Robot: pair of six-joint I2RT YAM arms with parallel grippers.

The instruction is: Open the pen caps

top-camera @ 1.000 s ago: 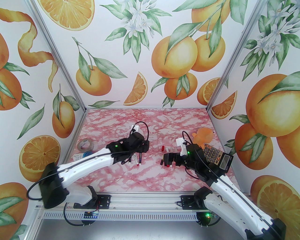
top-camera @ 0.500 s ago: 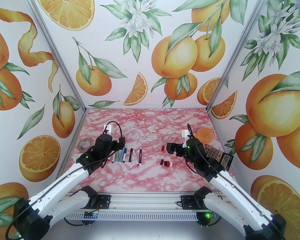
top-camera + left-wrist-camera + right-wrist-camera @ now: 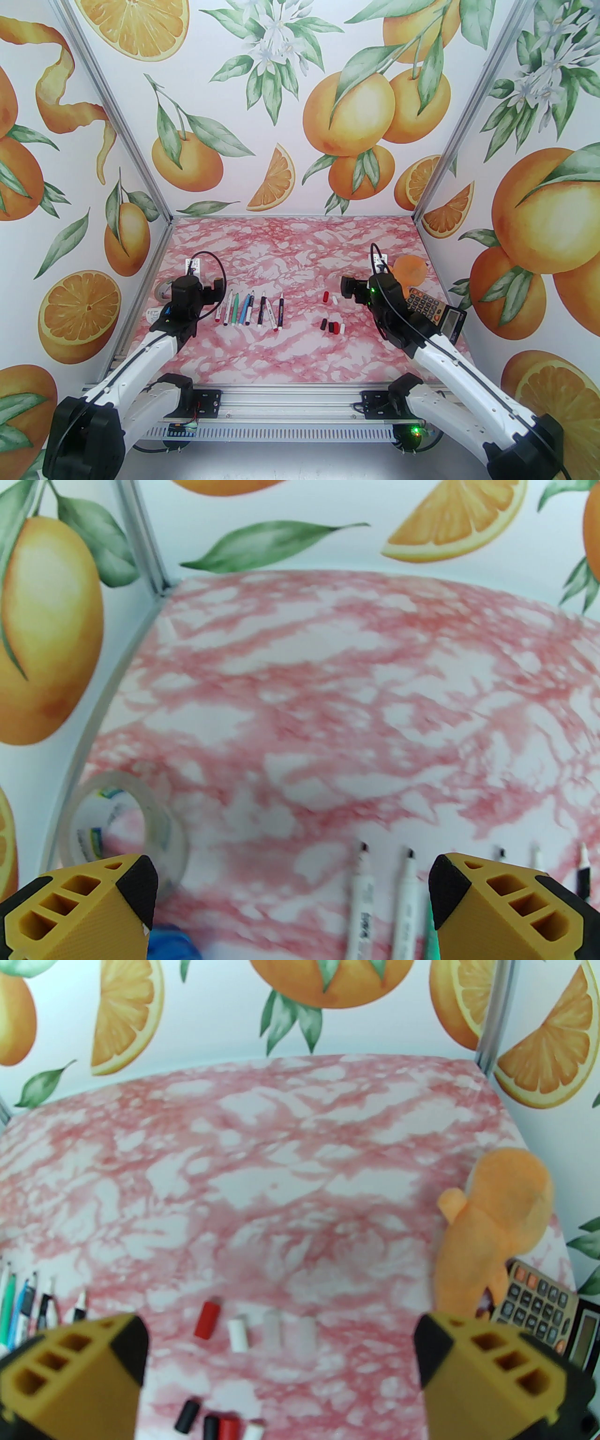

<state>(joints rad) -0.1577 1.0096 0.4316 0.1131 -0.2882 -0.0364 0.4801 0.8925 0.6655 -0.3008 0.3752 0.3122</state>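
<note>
Several pens lie side by side left of centre, their tips bare and pointing to the back wall. The pen caps lie loose to the right: a red one and a white one, with a black, red and white cluster nearer me. My left gripper hovers open just left of the pens, whose tips show between its fingers. My right gripper hangs open right of the caps. Below it I see the red cap, the white cap and two pale ones.
A clear tape roll and a small white-and-blue bottle sit by the left wall. An orange plush toy and a calculator crowd the right edge. Walls enclose three sides of the pink marbled table.
Both arms drew back from the middle. The left arm swung left and uncovered the row of pens; the right gripper lifted off the caps and moved toward the back right.
</note>
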